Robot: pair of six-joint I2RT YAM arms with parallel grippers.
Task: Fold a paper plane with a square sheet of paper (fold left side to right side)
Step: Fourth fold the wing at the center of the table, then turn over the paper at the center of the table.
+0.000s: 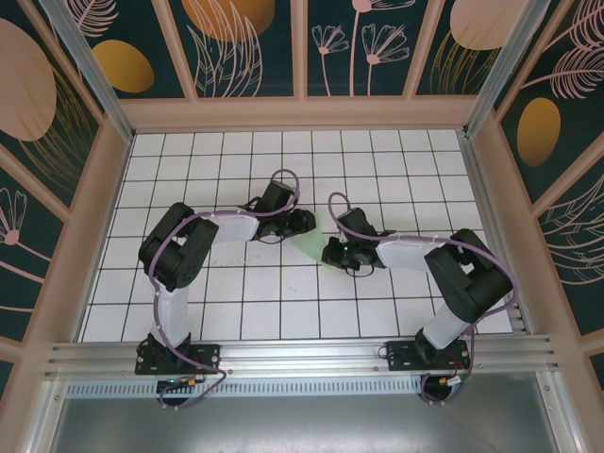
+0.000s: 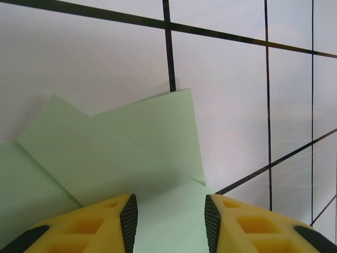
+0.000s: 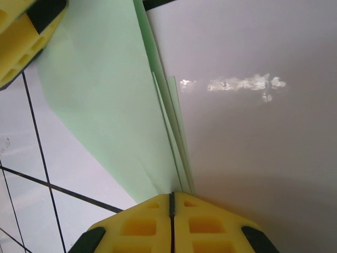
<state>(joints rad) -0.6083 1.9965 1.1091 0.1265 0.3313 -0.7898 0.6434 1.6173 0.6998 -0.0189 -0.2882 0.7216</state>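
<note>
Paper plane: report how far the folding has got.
Done: the paper already carries several folds, with layered flaps overlapping. In hand: the right gripper is shut on its stacked edges, while the left gripper stands open over it. Left: the flaps look too wide for a finished dart.

White counter (image 1: 236, 160) ruled in black grid lines, enclosed by pale wooden frame walls (image 1: 302, 113) holding dark teal floral-print panels (image 1: 245, 47); a ribbed aluminium rail (image 1: 302, 357) lines its near edge.

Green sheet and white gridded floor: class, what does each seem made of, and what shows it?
Green sheet: likely thin matte paper; crisp creases, stacked thin edges. White gridded floor: smooth, slightly glossy, maybe laminate; it mirrors a light patch.
</note>
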